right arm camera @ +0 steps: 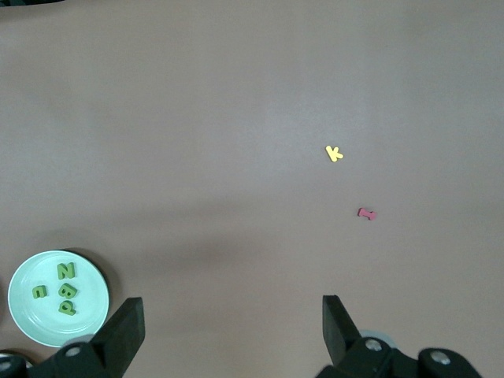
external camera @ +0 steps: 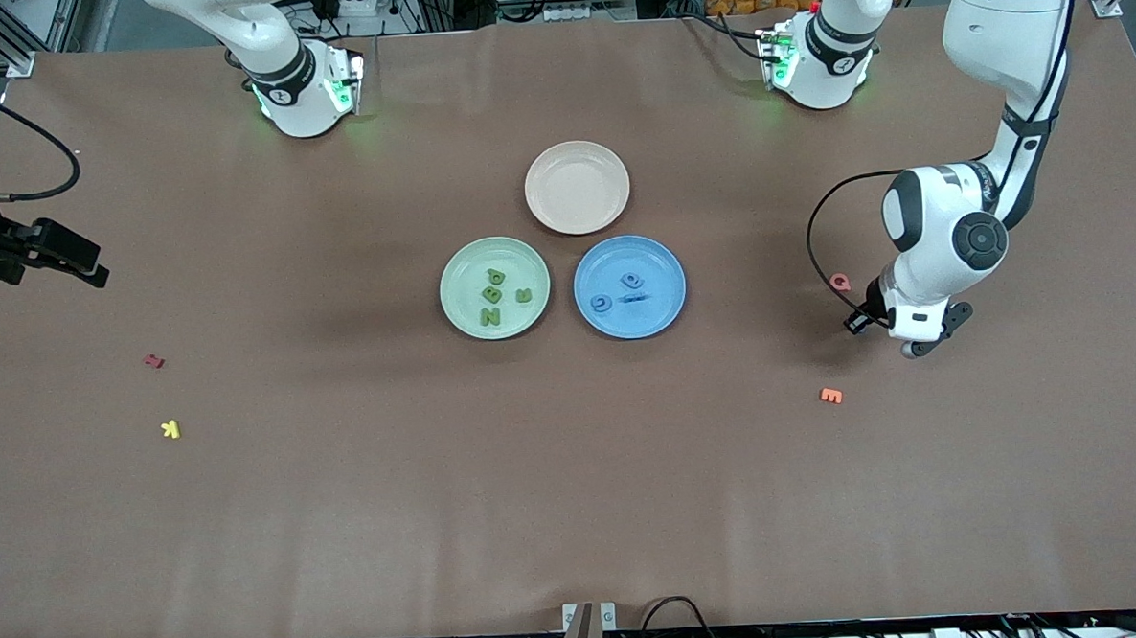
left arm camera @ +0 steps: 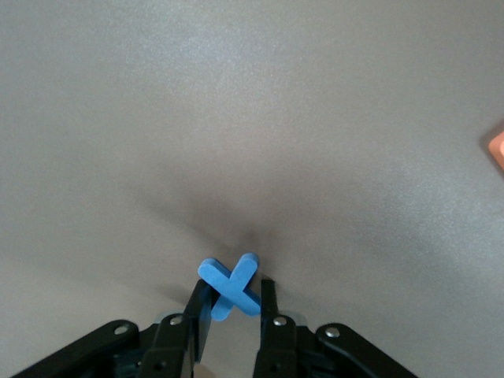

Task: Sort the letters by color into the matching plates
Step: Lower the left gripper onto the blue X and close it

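**Inspector:** Blue foam first. Where is the X (left arm camera: pixel 229 287)?

**Assistant:** Between the fingers (left arm camera: pixel 197 319) of the left gripper (left arm camera: pixel 230 315), lying flat. The jaws are drawn in against it from both sides, so it is pinched. In the front view that gripper (external camera: pixel 914 337) is low over the brown table (external camera: pixel 576 501) toward the left arm's end, between a pink Q (external camera: pixel 842 282) and an orange E (external camera: pixel 830 396); the X itself cannot be made out there.

**Inspector:** Blue plate (external camera: pixel 659 320)?

**Assistant:** Three blue letters in it: a P (external camera: pixel 631 280), a rounded one (external camera: pixel 601 303), and a thin one (external camera: pixel 632 299) I cannot read.

**Inspector:** Green plate (external camera: pixel 460 266)?

**Assistant:** Just beside the blue one, toward the right arm's end. Four green letters: a Z (external camera: pixel 489 316), a U-shaped one (external camera: pixel 524 295), and two (external camera: pixel 494 286) close to each other. The right wrist view shows the same plate (right arm camera: pixel 24 315) and letters (right arm camera: pixel 65 291).

**Inspector:** Third plate?

**Assistant:** Beige (external camera: pixel 577 186), farther from the front camera than the other two, nothing in it.

**Inspector:** Right gripper (right arm camera: pixel 232 331)?

**Assistant:** Waiting, held high over the right arm's end of the table, fingers spread wide, nothing between them.

**Inspector:** Strays?

**Assistant:** A red letter (external camera: pixel 154 360) and a yellow K (external camera: pixel 170 429) toward the right arm's end, the K nearer the front camera.
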{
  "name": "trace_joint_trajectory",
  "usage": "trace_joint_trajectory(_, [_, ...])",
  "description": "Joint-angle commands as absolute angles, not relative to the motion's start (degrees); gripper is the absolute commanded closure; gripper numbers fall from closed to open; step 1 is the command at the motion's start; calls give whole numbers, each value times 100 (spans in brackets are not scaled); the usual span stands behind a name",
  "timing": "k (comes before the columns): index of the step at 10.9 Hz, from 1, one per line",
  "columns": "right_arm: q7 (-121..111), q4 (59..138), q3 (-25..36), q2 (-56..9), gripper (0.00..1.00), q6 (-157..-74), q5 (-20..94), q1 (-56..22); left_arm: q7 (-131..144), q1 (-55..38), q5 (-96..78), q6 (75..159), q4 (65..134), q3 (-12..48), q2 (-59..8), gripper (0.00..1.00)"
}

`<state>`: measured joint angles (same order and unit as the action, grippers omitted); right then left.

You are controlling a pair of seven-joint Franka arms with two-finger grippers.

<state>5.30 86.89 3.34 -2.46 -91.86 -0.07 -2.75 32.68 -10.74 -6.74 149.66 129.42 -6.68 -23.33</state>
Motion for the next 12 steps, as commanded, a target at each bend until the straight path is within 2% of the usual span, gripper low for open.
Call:
trace_joint_trajectory(1, [492,8692,325,-264,0,-9228,70,-272,3331,-1143,-290,14845,12877,-756,-2355,100])
trace_joint_trajectory(5, [492,8701,325,-272,0,-9229,70,-281,3305,-1143,-220,13423,11929,-738,-2355,100])
trace_joint_trajectory(12, [492,8719,325,-272,0,-9229,62,-299,3375,-1151,-185,13298,11628,-98,-2294,100])
